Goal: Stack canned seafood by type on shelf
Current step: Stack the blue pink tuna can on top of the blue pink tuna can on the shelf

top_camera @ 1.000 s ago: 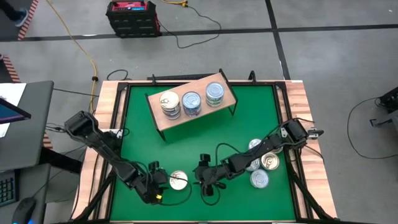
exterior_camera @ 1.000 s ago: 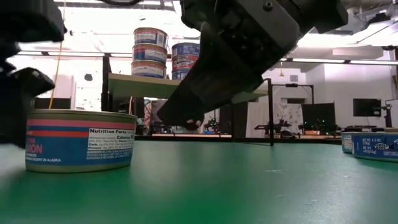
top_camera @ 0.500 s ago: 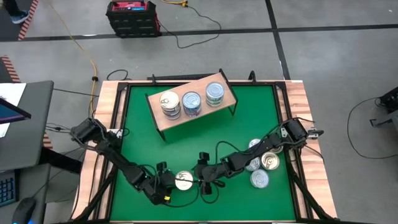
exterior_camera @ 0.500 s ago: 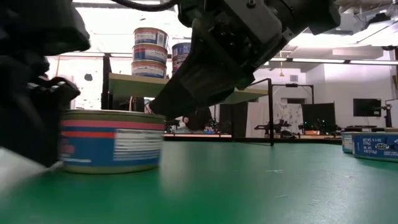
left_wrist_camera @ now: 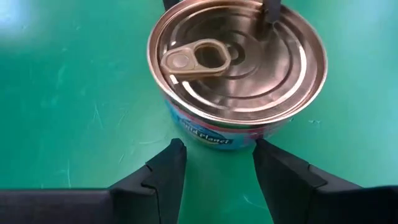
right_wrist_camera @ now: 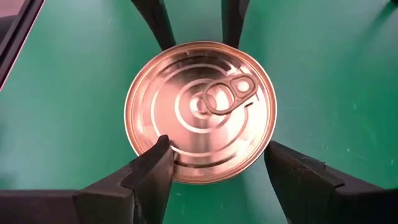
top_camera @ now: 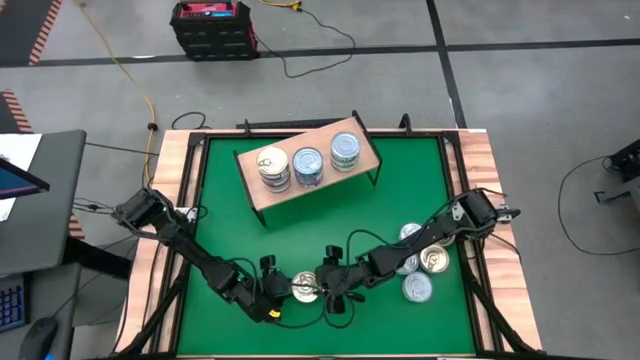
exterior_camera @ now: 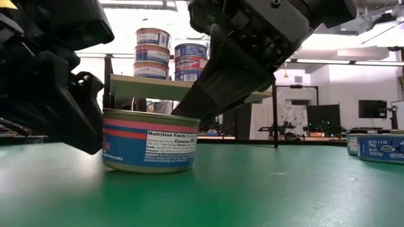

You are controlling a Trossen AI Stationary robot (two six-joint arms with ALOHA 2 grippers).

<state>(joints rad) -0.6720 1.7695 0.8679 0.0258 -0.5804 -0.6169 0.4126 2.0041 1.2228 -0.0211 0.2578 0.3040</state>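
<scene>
One tin of canned seafood [top_camera: 305, 288], gold pull-tab lid up and blue label on its side [exterior_camera: 150, 142], stands slightly tipped on the green table near the front edge, between my two grippers. My left gripper [top_camera: 285, 292] is open, narrower than the tin, on the tin's left. My right gripper [top_camera: 322, 287] is open on the tin's right, and its fingers [right_wrist_camera: 155, 165] stand either side of the tin's edge. The shelf [top_camera: 275, 195] stands at the back with three stacks of tins [top_camera: 308, 165] on it. My left gripper meets the tin's side wall [left_wrist_camera: 211, 138] low down with both fingertips [left_wrist_camera: 176, 149], on the side facing the table's left. The fingers slant down from the left; the tin is wider than their gap. The tin stands slightly tipped on the table, its left side raised. Whether my right gripper touches the tin's rim [right_wrist_camera: 166, 155], I cannot tell.
Several loose tins [top_camera: 420, 265] lie grouped at the table's right, under the right arm. Wooden rails [top_camera: 165, 230] edge the green table. A dark cable [top_camera: 350, 240] loops over the table by the right arm. Bare green lies between the shelf and the grippers.
My left gripper has gone toward the table's right edge, turning as it went. The tin has slid along the table in front of it toward my right gripper, upright at first, and now sits slightly tipped between that gripper's fingers.
</scene>
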